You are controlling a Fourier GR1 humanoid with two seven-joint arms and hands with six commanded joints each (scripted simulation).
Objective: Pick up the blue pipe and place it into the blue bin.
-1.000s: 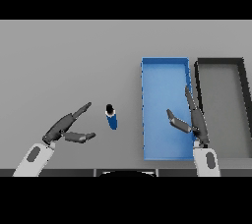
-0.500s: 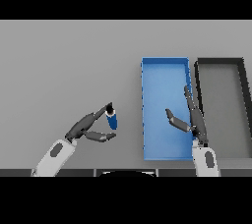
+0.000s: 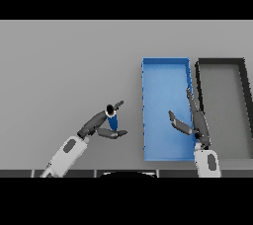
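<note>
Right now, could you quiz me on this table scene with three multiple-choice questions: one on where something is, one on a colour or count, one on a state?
1. Where is the blue pipe?
A. inside the blue bin
B. on the table left of the blue bin, at the left hand
C. inside the dark bin

2. How many bins stand on the table?
A. one
B. two
C. three

3. What is in the blue bin?
A. nothing lies in it; the right hand hovers over it
B. the pipe
C. a heap of pipes

Answers:
1 B: the pipe stands between the thumb and fingers of the left hand, apart from the bin.
2 B: the blue bin and a dark bin sit side by side.
3 A: only blue floor shows, with the right hand above it, fingers straight.
</note>
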